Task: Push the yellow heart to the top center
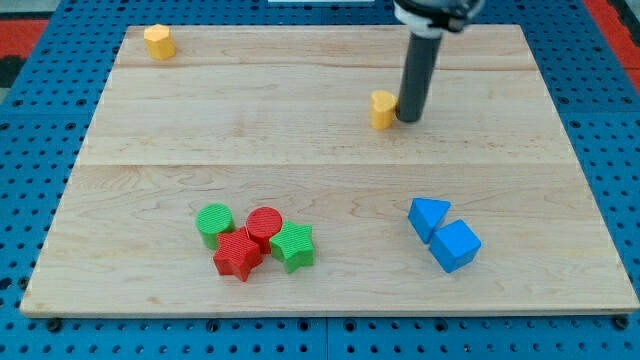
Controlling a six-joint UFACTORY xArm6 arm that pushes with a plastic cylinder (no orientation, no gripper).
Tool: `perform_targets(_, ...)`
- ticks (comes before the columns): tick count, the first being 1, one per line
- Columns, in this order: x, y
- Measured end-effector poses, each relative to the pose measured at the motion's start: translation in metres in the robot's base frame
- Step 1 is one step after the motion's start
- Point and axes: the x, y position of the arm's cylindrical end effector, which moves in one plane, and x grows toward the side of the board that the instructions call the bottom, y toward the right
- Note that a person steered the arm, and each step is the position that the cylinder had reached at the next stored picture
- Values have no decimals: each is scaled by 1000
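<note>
A small yellow block [382, 108], which looks like the heart, lies on the wooden board [320, 150], right of centre in the upper half. My tip [410, 120] stands at the block's right side, touching it or very nearly. The dark rod rises from there out of the view's top. A second yellow block [157, 41], which looks like a pentagon, sits near the board's top left corner, far from the tip.
A cluster sits at the lower left of centre: a green cylinder [213, 220], a red cylinder [265, 224], a red star [238, 256] and a green star [294, 246]. A blue triangle [427, 216] and a blue cube [455, 246] touch at the lower right.
</note>
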Motion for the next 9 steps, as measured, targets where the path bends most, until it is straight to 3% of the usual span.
perform_targets(1, 3, -17)
perform_targets(2, 25, 70)
perform_targets(3, 43, 37)
perform_targets(4, 34, -45)
perform_targets(6, 35, -76)
perform_targets(7, 2, -130)
perform_targets(9, -52, -146)
